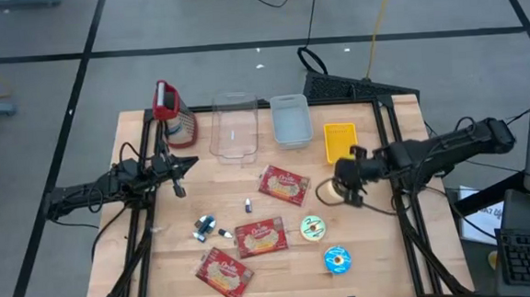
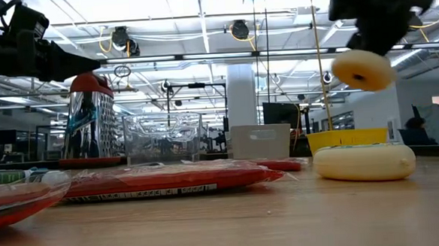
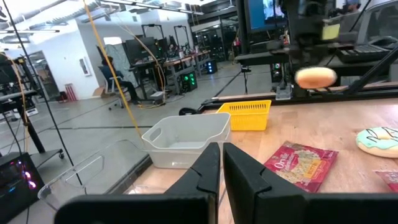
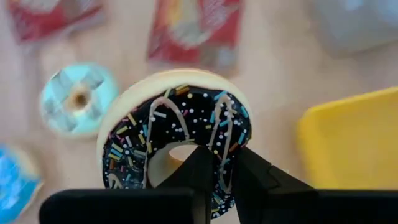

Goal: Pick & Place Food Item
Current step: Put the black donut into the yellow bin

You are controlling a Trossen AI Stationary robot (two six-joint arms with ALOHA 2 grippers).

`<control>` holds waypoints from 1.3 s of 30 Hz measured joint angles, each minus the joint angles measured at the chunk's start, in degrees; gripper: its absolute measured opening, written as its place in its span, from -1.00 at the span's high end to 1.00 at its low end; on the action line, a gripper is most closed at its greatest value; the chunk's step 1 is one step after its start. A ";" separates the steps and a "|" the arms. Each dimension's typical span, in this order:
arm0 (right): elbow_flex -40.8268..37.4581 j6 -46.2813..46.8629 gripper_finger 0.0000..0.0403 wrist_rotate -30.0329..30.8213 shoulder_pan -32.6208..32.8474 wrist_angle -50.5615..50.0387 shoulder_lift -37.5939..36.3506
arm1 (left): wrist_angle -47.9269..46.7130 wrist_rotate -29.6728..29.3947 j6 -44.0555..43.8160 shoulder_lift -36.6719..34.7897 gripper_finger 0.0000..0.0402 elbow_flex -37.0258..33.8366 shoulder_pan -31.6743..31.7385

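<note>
A chocolate doughnut with sprinkles (image 4: 177, 124) hangs in the air above the table's right half, also seen in the low view (image 2: 362, 69), with my right gripper (image 4: 221, 155) shut on it. Below it on the wood lie a green-iced doughnut (image 1: 313, 226) and a blue one (image 1: 336, 259), each flat on its underside. A yellow basket (image 1: 340, 141) stands just beyond the gripper. My left gripper (image 1: 181, 167) waits shut and level over the table's left side, touching nothing. My right gripper pinches the doughnut's ring (image 4: 227, 168) on the side nearest the wrist, one finger (image 4: 193, 171) in the hole and the other (image 4: 252, 174) outside the rim. The fingers slant down from the table's right. The doughnut is lifted clear and tilted, iced face toward the wrist.
Along the far edge stand a red-topped grater (image 1: 172, 113), a clear tub (image 1: 234, 125) and a grey bin (image 1: 290, 119). Three red snack packets (image 1: 284, 185) (image 1: 259, 237) (image 1: 225, 271) and some small items (image 1: 205, 228) lie across the middle and near part.
</note>
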 joint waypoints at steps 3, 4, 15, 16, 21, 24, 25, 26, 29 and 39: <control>1.24 -4.69 0.85 0.14 -5.82 1.26 0.00 | 0.00 0.00 0.00 0.00 0.88 0.00 0.00; 1.45 -6.25 0.86 0.14 -8.00 1.66 0.00 | 0.00 0.00 -0.02 0.00 0.88 0.00 0.00; 1.49 -19.95 0.87 0.27 -31.14 5.05 4.84 | 0.00 0.00 0.00 0.00 0.88 0.00 -0.02; 1.49 -20.56 0.87 0.24 -32.60 5.04 5.70 | 0.00 0.00 0.00 0.00 0.88 0.02 0.00; 1.49 -23.05 0.87 0.23 -37.61 5.06 10.02 | 0.00 0.00 0.00 0.00 0.88 0.00 -0.02; 1.49 -23.79 0.87 0.20 -39.49 5.06 12.52 | 0.00 0.00 0.00 0.00 0.88 0.00 0.00; 1.49 -23.97 0.87 0.20 -39.98 5.07 13.37 | 0.00 0.00 0.00 0.00 0.88 0.00 -0.01; 1.49 -23.99 0.87 0.20 -40.42 5.07 14.21 | 0.00 0.00 0.00 0.00 0.88 0.00 -0.01; 1.47 -24.29 0.87 0.20 -41.42 5.10 16.64 | 0.00 0.00 0.00 0.00 0.88 0.00 -0.02; 1.47 -24.42 0.87 0.01 -42.89 5.60 22.89 | 0.00 0.00 0.00 0.00 0.88 0.00 -0.02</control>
